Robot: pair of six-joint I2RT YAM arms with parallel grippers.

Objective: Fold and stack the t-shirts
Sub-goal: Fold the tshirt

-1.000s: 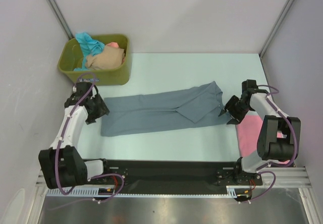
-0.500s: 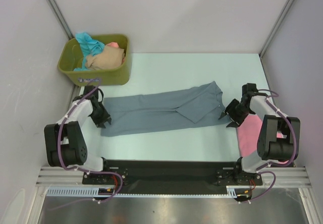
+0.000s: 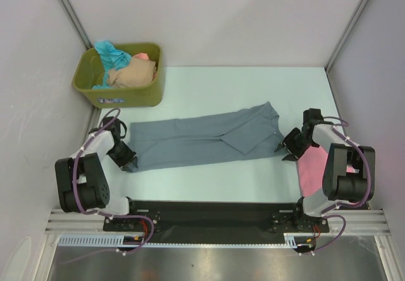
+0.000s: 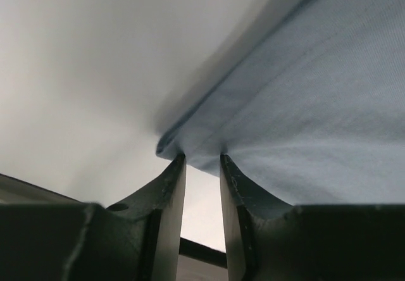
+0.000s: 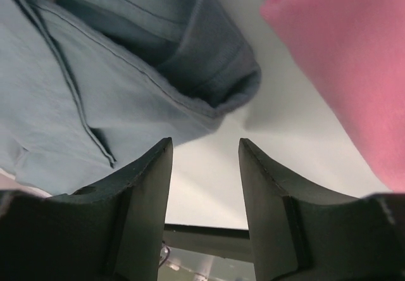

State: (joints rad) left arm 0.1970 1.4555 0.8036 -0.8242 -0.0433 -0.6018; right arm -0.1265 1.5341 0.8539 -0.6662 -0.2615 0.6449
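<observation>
The job is only partly done. One pink shirt [image 3: 311, 169] lies flat on the table [image 3: 240, 91] at the right, beside the right arm, and it looks like it is folded, but the arm hides part of it. A grey shirt [image 3: 202, 138] lies across the middle of the table. It is folded into a long strip that slants a little, so I think it needs one or two more folds to make it short, and then it can go on the pink one. More shirts wait in a heap in the green tub [image 3: 152, 88] at the far left corner: a teal one [image 3: 111, 53], a beige one [image 3: 130, 72] and a bit of a salmon one [image 3: 144, 57]. None of those is folded yet. The left hand [image 4: 202, 162] is low at the left near corner of the grey shirt. Its fingers [image 4: 169, 192] are close together and the shirt's corner sits right at the tips, but I cannot tell if they pinch it. The right hand [image 5: 205, 143] is part open, with nothing in it, just beside the grey shirt's right end. The grey cloth is soft and thin, with fine lines in the weave, a stitched hem and a thick rolled edge. The pink cloth looks soft and smooth. The tub is hard plastic with round corners.
</observation>
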